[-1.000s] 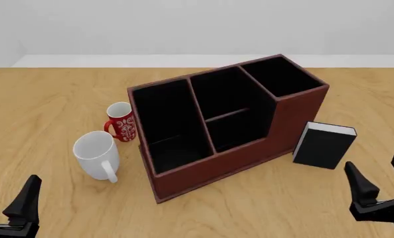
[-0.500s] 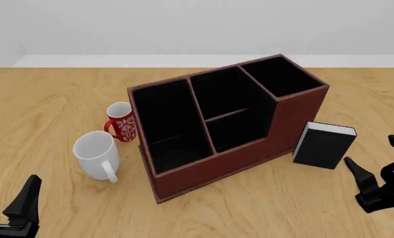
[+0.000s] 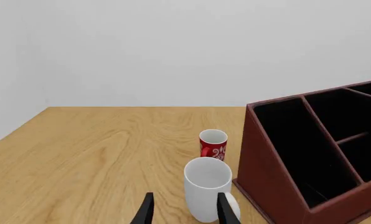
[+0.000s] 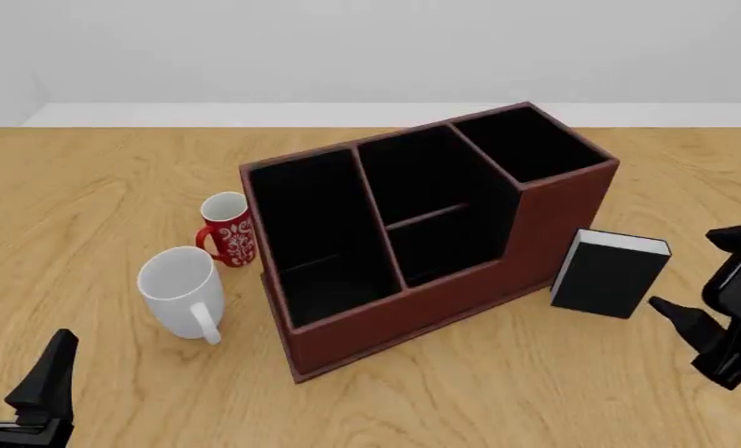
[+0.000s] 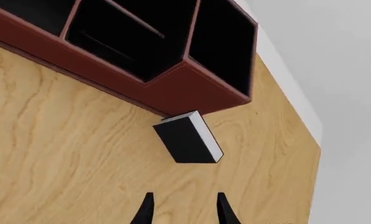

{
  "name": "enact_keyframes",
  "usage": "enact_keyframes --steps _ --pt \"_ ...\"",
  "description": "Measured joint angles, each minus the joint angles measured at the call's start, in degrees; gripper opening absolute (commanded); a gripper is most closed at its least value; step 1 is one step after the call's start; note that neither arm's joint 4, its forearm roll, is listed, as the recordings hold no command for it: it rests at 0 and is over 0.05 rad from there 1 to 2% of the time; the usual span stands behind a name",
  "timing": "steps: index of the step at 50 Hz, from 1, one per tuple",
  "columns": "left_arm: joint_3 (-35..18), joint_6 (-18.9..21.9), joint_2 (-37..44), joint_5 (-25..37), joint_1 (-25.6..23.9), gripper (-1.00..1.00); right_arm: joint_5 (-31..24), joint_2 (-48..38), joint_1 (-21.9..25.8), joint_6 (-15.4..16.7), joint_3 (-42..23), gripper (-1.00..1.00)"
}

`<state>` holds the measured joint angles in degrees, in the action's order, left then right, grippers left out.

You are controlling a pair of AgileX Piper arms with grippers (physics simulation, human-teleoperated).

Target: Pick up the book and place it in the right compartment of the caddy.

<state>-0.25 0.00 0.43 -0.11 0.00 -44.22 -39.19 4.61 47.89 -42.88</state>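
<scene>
The left gripper [image 4: 16, 387] is spread wide and holds nothing. The small black hardcover book [image 4: 609, 273] stands upright just beside the dark red-brown leather-look caddy [image 4: 433, 308], near the wide-spread, unloaded right gripper [image 4: 706, 280].

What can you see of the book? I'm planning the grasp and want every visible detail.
The book is a small, thick hardcover with plain matte black covers and white page edges showing along its top. It stands upright on the wooden table, closed, just right of the caddy, beside the tall end wall; whether they touch cannot be told. The right wrist view shows it ahead of the open right gripper, which is not touching it.
</scene>
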Motion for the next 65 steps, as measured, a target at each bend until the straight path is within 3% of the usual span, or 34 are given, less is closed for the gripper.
enact_keyframes --steps 15,39,55,65 --pt "0.0 0.0 0.0 0.0 0.0 1.00 -9.5 -7.1 -2.3 6.7 -9.7 1.00" --pt "0.0 0.0 0.0 0.0 0.0 1.00 -16.2 -21.1 -10.3 14.8 -22.0 1.00" --pt "0.0 0.0 0.0 0.0 0.0 1.00 -20.7 -29.5 -14.1 17.9 -31.1 1.00" --pt "0.0 0.0 0.0 0.0 0.0 1.00 -20.5 -33.8 -14.3 17.9 -34.2 1.00"
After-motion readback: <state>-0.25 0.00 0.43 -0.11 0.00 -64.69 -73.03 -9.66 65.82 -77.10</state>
